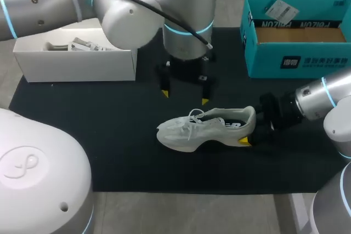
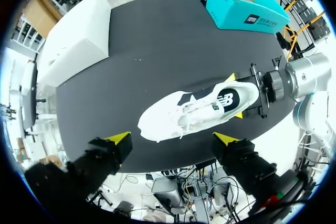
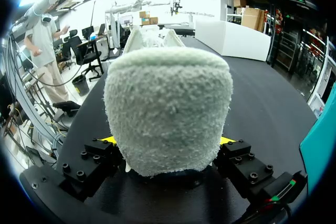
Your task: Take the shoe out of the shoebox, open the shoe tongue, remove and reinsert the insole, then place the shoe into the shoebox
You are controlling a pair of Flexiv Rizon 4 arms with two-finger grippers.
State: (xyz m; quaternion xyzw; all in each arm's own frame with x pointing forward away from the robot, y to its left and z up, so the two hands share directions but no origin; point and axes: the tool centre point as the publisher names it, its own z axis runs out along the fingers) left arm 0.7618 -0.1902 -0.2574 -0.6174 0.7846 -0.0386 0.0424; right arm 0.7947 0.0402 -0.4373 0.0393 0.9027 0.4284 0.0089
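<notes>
A white sneaker (image 1: 192, 132) stands upright on the black mat (image 1: 82, 124), toe toward my left side. My right gripper (image 1: 249, 127) is shut on its heel, one yellow tip on each side. The fuzzy heel (image 3: 168, 108) fills the space between that gripper's fingers (image 3: 167, 141). My left gripper (image 1: 185, 97) hangs open above and just behind the shoe's laces, touching nothing. Seen from the left wrist, the sneaker (image 2: 178, 116) lies ahead of the open left gripper (image 2: 172, 139), with my right gripper (image 2: 235, 96) at its heel. The teal shoebox (image 1: 296, 58) sits open at the back right.
A white open box (image 1: 77, 64) with small items stands at the back left of the mat. The teal shoebox (image 2: 241, 9) and the white box (image 2: 79, 35) lie on the far side of the mat from the left wrist.
</notes>
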